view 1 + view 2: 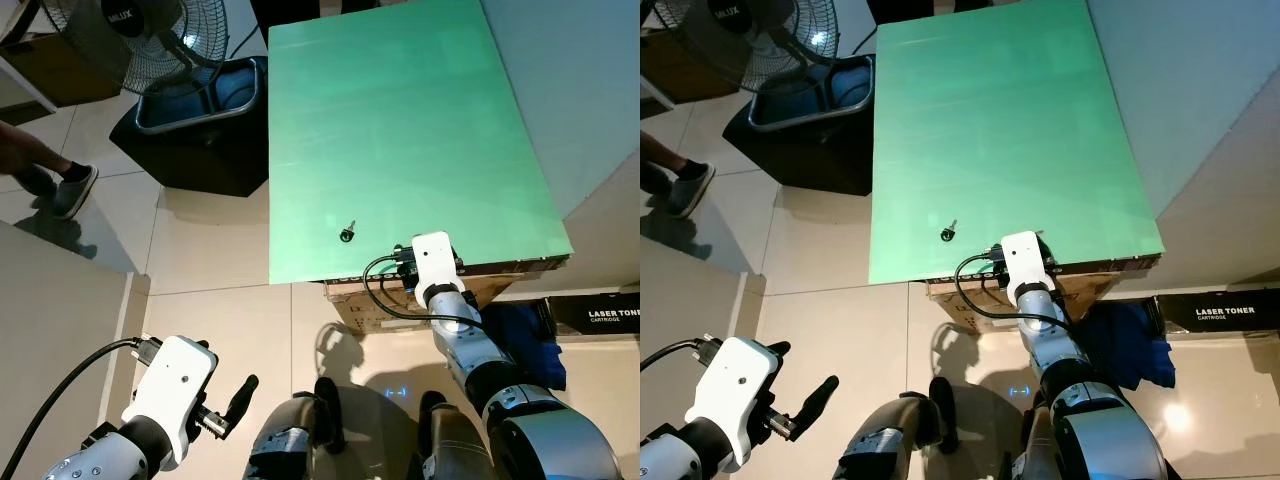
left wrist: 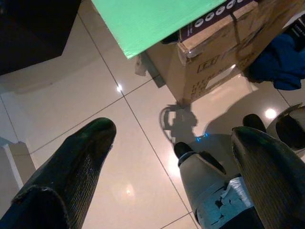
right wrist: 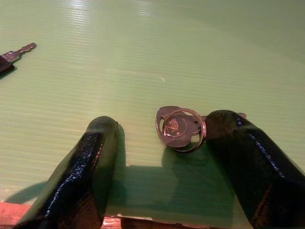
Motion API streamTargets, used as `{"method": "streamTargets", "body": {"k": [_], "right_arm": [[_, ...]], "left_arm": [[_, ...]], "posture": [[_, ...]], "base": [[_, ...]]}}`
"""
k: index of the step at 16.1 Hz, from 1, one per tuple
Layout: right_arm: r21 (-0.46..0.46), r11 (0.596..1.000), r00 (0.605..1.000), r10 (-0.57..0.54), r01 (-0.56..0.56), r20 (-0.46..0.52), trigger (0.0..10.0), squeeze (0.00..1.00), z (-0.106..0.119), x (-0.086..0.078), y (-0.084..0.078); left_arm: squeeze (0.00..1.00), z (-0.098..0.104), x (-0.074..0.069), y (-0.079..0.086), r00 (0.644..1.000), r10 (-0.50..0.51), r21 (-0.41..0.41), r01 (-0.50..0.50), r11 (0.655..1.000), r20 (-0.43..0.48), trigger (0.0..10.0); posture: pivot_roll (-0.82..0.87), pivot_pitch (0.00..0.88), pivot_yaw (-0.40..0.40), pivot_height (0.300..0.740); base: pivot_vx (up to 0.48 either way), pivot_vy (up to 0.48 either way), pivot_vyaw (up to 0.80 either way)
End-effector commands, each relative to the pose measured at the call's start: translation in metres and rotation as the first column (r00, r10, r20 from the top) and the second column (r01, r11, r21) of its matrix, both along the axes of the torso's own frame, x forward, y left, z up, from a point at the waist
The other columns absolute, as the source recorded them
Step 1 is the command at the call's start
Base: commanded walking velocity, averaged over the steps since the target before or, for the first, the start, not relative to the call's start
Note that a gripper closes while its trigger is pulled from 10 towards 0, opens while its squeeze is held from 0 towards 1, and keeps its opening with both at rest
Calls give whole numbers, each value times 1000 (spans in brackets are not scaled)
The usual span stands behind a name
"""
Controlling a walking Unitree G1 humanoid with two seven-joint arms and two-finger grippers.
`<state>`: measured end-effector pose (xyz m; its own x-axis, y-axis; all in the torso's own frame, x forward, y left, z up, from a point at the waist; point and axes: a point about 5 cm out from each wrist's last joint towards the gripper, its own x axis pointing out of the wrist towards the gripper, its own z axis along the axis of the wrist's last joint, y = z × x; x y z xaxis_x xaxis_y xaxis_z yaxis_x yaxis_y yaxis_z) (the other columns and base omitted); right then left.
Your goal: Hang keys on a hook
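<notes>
A green board (image 1: 400, 130) lies flat on a cardboard box. A silver key on a round ring (image 3: 181, 128) rests on the board near its front edge. My right gripper (image 3: 162, 126) is open and straddles it. One black finger (image 3: 238, 148) touches the ring, while the other stands a little apart. A second key with a black head (image 1: 347, 233) lies further in on the board, to the left of my right wrist (image 1: 435, 262). My left gripper (image 1: 228, 408) hangs open and holds nothing, high over the tiled floor at the lower left.
The cardboard box (image 1: 370, 305) under the board stands just ahead of my legs. A blue cloth (image 1: 525, 335) and a black toner carton (image 1: 600, 315) lie to the right. A standing fan (image 1: 130, 40), a dark platform with a blue tub (image 1: 200, 95) and a person's foot (image 1: 70, 188) are at the far left.
</notes>
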<state>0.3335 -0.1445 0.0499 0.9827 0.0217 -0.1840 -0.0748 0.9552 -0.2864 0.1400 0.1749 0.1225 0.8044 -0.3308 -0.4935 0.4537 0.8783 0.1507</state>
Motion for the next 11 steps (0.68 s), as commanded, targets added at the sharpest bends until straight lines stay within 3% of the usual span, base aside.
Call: {"method": "streamTargets", "body": {"k": [1,11], "right_arm": [[-43,996,984,-87,81,-159,0,0,-34,-23,-19],[-80,996,991,-56,46,-124,0,0,-34,-26,-18]], "left_arm": [[0,-1,-5,1,1000,7,12,-7,1000,-21,10000],[0,-3,-5,-4,1000,2,-3,-2,1000,-22,10000]], "posture": [[118,375,229,740],[109,375,226,740]], "base": [[0,0,0],[0,0,0]]}}
